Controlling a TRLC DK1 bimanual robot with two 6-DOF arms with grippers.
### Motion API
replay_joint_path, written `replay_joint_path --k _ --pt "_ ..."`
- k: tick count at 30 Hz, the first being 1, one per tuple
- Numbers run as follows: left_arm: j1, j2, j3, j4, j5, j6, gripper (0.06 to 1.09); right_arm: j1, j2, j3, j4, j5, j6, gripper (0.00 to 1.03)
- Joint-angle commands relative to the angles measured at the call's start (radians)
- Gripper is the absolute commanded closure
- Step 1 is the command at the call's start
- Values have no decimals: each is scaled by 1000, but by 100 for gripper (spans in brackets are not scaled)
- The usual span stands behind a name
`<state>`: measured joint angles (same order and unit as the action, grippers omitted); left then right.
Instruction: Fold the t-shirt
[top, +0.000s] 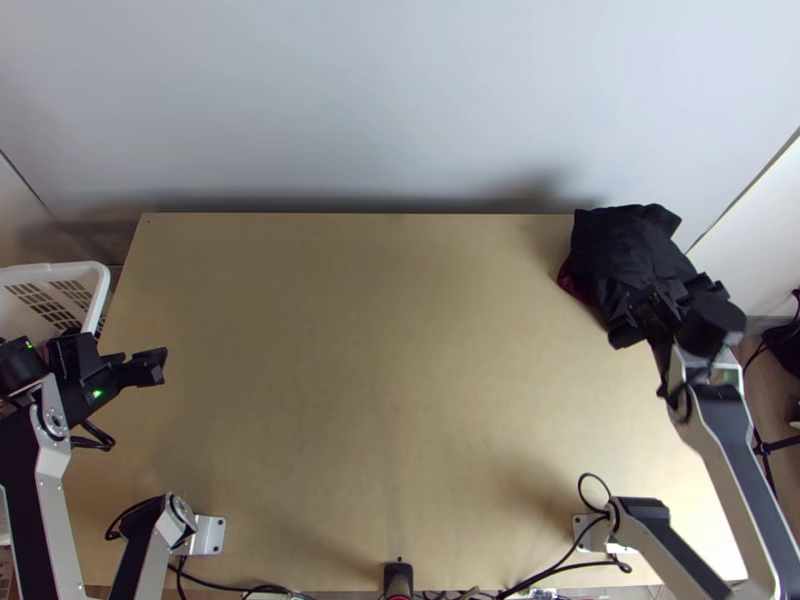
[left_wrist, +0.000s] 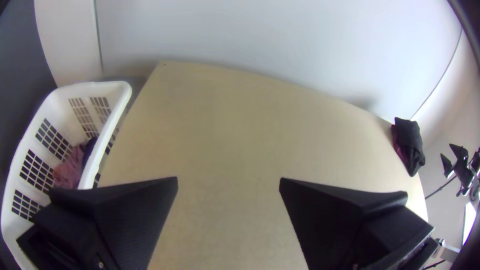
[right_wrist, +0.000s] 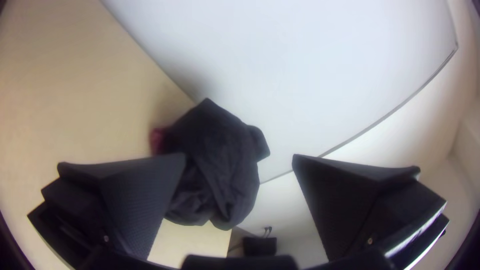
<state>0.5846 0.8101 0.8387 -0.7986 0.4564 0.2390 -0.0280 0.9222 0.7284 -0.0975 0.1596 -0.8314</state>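
Right gripper (right_wrist: 239, 157), wide open, empty, was nearer; dark cloth (top: 628, 248) lay bunched just beyond, toward far right corner of table (top: 380, 370). Left gripper (left_wrist: 229, 180), also open, sat well apart.

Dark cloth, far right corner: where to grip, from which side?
I'd pinch the long fold on top of the dark cloth, right gripper coming from above, fingers astride it. The heap is bunched and that fold faces up, so it should gather easily.
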Motion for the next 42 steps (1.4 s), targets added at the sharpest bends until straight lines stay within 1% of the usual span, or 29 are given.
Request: replay_joint_path --k 1,2,5,7,13,15,18,20,21,23,26,28,30,34,38,40,42 --pt "-3 -48 -18 16 31 -30 10 143 -252 72 -232 14 210 4" --pt "-9 -55 -21 22 33 -41 10 157 -258 92 -251 24 253 4" --pt "-48 -68 -23 56 33 -121 10 169 -266 155 -317 35 385 4" --pt "-74 -88 -35 102 33 -193 10 172 -275 187 -355 35 466 4" --pt "-206 -200 -84 277 18 -420 10 171 -327 210 -403 63 653 4" --pt "-259 -210 -89 318 -22 -469 10 171 -349 217 -404 69 710 4" --pt "-358 -210 -98 391 -159 -497 10 165 -350 243 -398 109 819 4" --pt "-410 -216 -113 458 -245 -498 10 151 -367 233 -381 120 870 4" --pt "-431 -227 -127 506 -288 -491 10 138 -381 218 -360 126 876 4" --pt "-463 -253 -155 575 -344 -446 10 114 -413 181 -304 133 897 4" --pt "-471 -269 -170 674 -398 -403 10 97 -444 147 -255 136 937 4" --pt "-462 -275 -168 734 -430 -399 10 60 -480 106 -168 138 953 4" --pt "-459 -301 -178 765 -433 -399 10 51 -530 43 -85 138 937 4" --pt "-460 -385 -253 829 -441 -394 10 59 -597 -50 -21 138 920 4" --pt "-460 -482 -362 874 -441 -380 10 82 -689 -167 62 136 854 4" --pt "-459 -534 -443 938 -441 -369 10 111 -738 -228 73 138 827 4" --pt "-459 -583 -509 989 -441 -368 10 129 -804 -308 131 138 793 4"
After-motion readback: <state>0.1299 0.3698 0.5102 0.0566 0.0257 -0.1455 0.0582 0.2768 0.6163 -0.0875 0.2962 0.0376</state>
